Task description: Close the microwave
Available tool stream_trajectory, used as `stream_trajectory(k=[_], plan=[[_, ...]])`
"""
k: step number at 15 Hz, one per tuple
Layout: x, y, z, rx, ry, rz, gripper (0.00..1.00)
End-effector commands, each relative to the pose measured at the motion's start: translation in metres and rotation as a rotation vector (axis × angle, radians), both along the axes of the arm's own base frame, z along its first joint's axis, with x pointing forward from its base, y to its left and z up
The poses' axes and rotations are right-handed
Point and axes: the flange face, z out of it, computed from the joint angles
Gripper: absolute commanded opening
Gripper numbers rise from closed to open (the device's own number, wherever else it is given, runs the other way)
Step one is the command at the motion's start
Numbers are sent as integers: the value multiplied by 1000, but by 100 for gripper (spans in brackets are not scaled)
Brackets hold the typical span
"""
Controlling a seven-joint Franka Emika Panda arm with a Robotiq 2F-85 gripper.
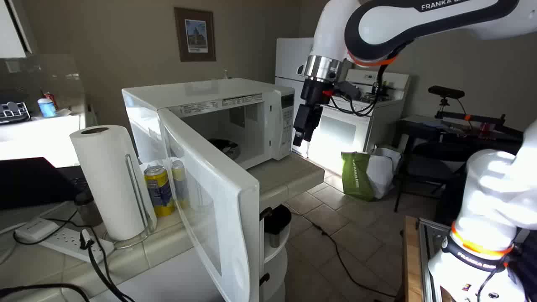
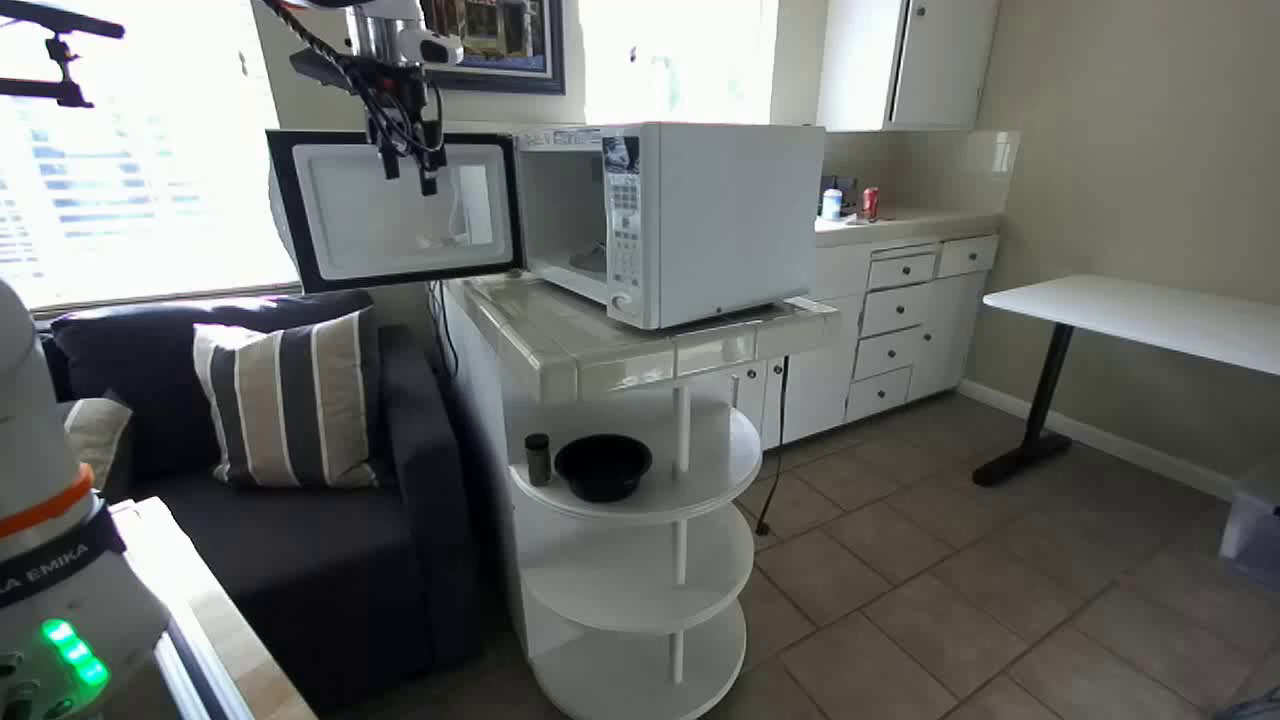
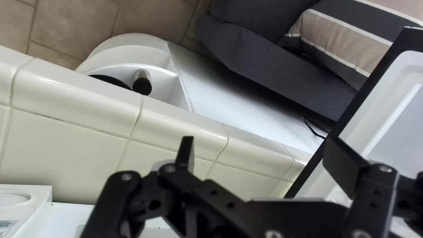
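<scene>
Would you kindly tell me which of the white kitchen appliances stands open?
The microwave on the tiled counter: its door is swung wide, whereas the stove and the fridge look shut.

In an exterior view, the microwave door (image 1: 214, 209) stood swung out toward the near side, past the edge of the counter (image 1: 289, 178). Free air lay to its right, between its inner face and the gripper (image 1: 303, 139). On its left, a can (image 1: 158, 193) and a paper towel roll (image 1: 107, 180) crowded the way; the microwave (image 1: 201, 89) walled off the far side.
</scene>
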Motion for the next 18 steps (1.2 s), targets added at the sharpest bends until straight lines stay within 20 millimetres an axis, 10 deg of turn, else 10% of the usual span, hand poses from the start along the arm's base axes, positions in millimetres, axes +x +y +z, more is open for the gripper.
stream_trajectory(k=[1,8,18], plan=[[0,0,0,0,1,0,100],[0,0,0,0,1,0,100],[-94,146,106,-39,-459,149,100]])
